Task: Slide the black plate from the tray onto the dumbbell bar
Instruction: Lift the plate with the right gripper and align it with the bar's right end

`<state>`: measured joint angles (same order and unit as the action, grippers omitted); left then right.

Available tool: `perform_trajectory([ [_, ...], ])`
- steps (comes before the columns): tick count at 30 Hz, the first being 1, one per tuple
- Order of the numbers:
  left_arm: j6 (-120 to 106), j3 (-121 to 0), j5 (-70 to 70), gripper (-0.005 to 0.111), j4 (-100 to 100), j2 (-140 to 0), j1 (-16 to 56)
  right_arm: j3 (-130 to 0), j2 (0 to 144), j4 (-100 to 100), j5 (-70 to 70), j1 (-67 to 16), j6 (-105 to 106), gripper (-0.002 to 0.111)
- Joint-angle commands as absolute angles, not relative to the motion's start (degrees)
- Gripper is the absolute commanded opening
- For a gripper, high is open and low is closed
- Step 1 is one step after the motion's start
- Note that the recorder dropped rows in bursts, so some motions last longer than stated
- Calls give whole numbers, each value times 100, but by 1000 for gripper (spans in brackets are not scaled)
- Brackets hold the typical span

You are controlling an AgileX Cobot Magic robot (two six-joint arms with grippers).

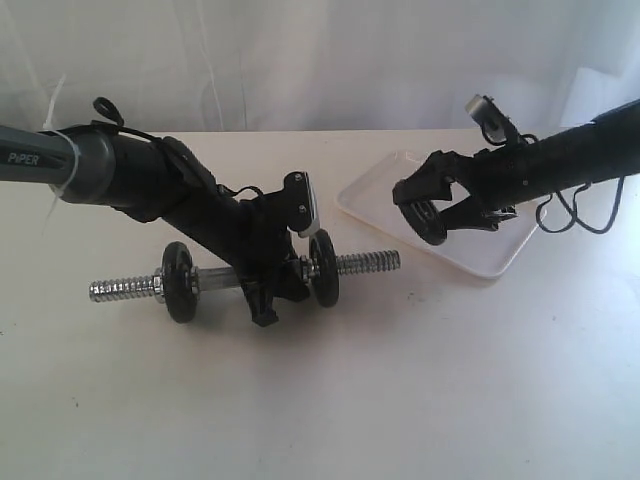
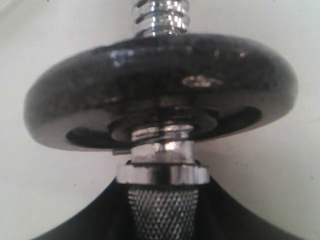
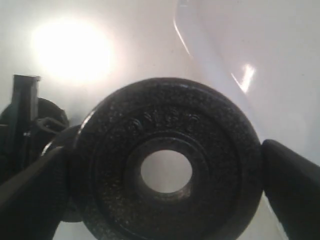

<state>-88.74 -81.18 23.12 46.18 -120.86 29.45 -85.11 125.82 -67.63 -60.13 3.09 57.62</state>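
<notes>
Two arms, three black discs, one bar and one tray are listed on a white table [image 1: 450,390].

Item 1. The dumbbell bar [image 1: 365,263] is laid flat across the exterior view, from 9 o'clock to 3 o'clock. Both threaded ends are left bare. Two small discs are carried on it: the left disc [image 1: 180,282] toward 9 o'clock and the right disc [image 1: 323,267] toward 3 o'clock. In the left wrist view a chrome collar [image 2: 162,172] is seen between the knurled grip and one mounted disc.

Item 2. The left gripper [image 1: 268,290], on an arm extended from 10 o'clock, is clamped on the knurled middle of the bar, between the two discs. Its black fingers are seen against the grip on both sides.

Item 3. The tray [image 1: 490,255] is placed at 2 o'clock of the bar, near the right threaded end but apart from it.

Item 4. The black plate [image 3: 210,150] is pinched by its rim between the two fingers of the right gripper [image 1: 432,212], on an arm extended from 2 o'clock. The plate is held roughly on edge, its centre hole unobstructed, over the 9 o'clock part of the tray. It is held clear of the tray floor. It is kept apart from the bar, at 2 o'clock of the right threaded end.
</notes>
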Motion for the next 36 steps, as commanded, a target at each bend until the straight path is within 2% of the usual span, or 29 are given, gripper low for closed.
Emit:
perform_trajectory([
  [1,-8852,-8010,1915,0,5247,-12236,2930,-8331,12437,-7701,-6567,585,6421,0],
  [4,-9002,-8010,1756,0,5426,-12149,2930,-8322,12474,-7899,-6976,718,6466,0],
  [10,-10576,-8176,2116,0,7154,-12044,2930,-8322,12474,-8080,-6996,745,6466,0],
  [27,-12090,-8298,1071,0,7828,-12044,2930,-8322,12463,-8199,-6996,733,6290,0],
  [36,-12090,-8559,1498,0,7780,-12044,2919,-8322,12377,-8212,-6996,681,6260,0],
])
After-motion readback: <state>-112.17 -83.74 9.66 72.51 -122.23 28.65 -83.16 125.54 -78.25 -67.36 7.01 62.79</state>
